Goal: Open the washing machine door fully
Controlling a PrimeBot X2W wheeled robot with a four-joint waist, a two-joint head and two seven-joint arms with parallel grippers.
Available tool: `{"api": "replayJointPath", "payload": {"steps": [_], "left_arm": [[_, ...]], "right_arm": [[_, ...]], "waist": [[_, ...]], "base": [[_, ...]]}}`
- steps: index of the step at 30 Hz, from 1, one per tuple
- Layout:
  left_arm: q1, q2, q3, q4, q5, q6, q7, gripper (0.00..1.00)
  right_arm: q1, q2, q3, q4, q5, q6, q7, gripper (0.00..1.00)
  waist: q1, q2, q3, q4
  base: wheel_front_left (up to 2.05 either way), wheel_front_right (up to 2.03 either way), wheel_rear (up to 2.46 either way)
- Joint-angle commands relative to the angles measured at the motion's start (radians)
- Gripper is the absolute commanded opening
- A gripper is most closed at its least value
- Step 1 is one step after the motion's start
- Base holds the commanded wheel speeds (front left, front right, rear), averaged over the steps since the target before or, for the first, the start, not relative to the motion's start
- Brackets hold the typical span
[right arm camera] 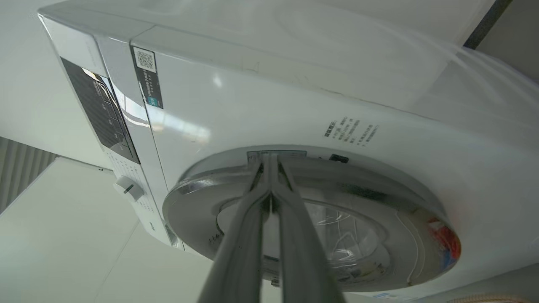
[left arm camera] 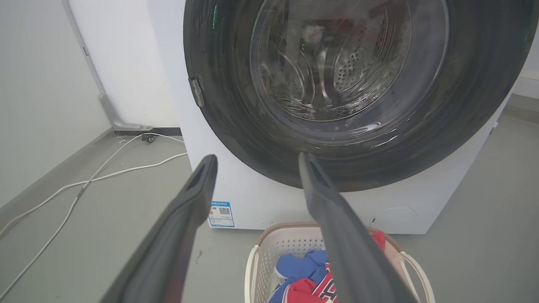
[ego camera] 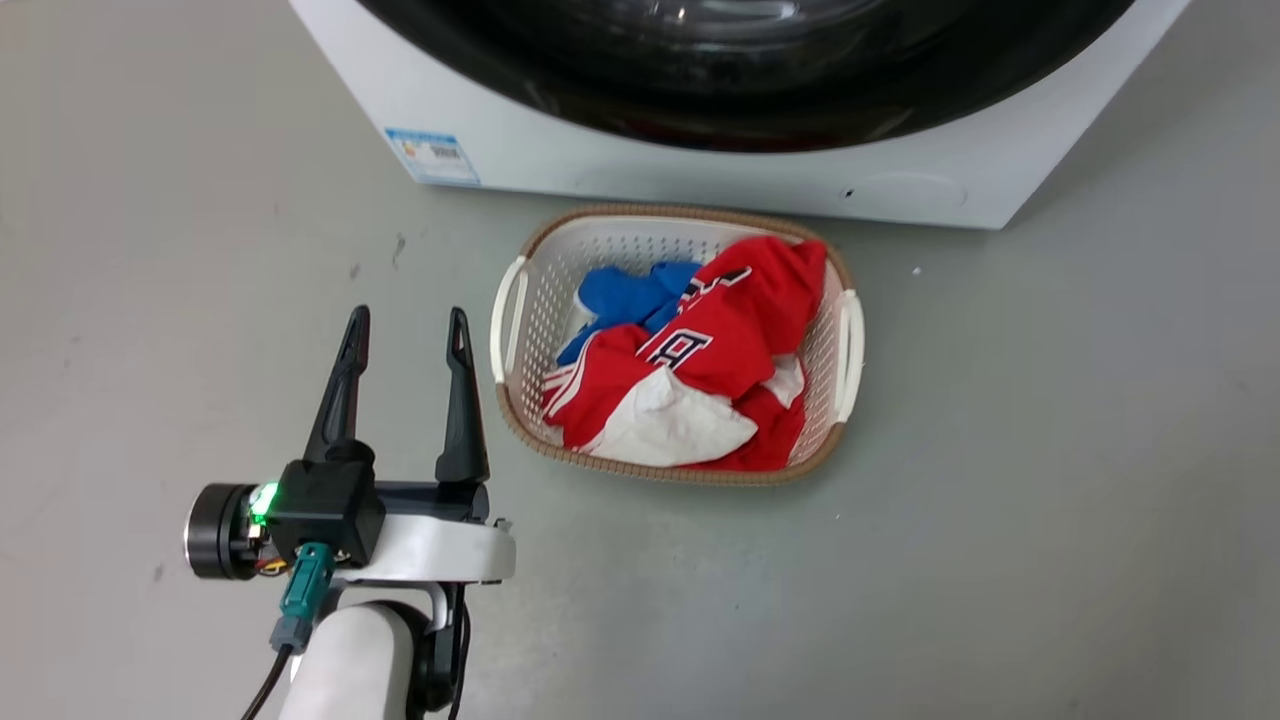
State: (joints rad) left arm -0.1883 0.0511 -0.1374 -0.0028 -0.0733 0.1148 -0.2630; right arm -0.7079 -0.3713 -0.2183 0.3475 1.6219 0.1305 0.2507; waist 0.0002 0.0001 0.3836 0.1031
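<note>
Glossy black and nearly as wide as the cabinet, the washing machine door (right arm camera: 202,202) lay directly under the right gripper (right arm camera: 270,164). That gripper's two fingers were pressed together with nothing visible between them. They reached across the bulging glass window, and their tips ended at the rim farthest from the wrist, beside a small label. The right wrist view did not show whether the tips touched the rim or hooked behind it. The door looked seated against the white washing machine (right arm camera: 252,105), or at most barely ajar.

The left gripper (ego camera: 408,320) hung with its fingers spread wide and held nothing. It pointed at the machine's lower front, with bare floor ahead of it. From it, the door (left arm camera: 236,126) stood ahead and above, and a laundry basket (ego camera: 530,310) holding a red jersey (ego camera: 740,330) sat just off its right finger.

The right arm was by far the nearer, so the pull probably fell to it, drawing the rim outward from the cabinet face. I could not tell which side the hinge was on.
</note>
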Motion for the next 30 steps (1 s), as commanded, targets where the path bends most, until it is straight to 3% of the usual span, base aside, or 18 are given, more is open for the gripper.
{"api": "replayJointPath", "payload": {"steps": [1, 18, 23, 30], "left_arm": [[-0.021, -0.001, -0.005, -0.009, 0.000, 0.005, -0.003, 1.00], [-0.104, -0.001, -0.039, -0.049, -0.025, 0.024, -0.003, 1.00], [-0.107, 0.000, -0.041, -0.050, -0.028, 0.028, -0.003, 1.00], [-0.100, -0.001, -0.036, -0.037, -0.032, 0.028, -0.003, 1.00]], "right_arm": [[-0.051, -0.022, 0.020, 0.020, -0.019, 0.000, 0.018, 0.00], [-0.450, -0.140, 0.215, 0.240, -0.195, 0.000, 0.174, 0.00], [-0.485, -0.129, 0.266, 0.250, -0.228, 0.002, 0.227, 0.00], [-0.401, -0.109, 0.288, 0.182, -0.214, 0.002, 0.273, 0.00]], "waist": [[-0.0002, -0.0001, 0.053, 0.029], [-0.0002, -0.0001, 0.212, 0.086], [-0.0002, -0.0001, 0.223, 0.096], [-0.0002, -0.0001, 0.197, 0.087]], "base": [[0.00, 0.00, 0.00], [0.00, 0.00, 0.00], [0.00, 0.00, 0.00], [0.00, 0.00, 0.00]]}}
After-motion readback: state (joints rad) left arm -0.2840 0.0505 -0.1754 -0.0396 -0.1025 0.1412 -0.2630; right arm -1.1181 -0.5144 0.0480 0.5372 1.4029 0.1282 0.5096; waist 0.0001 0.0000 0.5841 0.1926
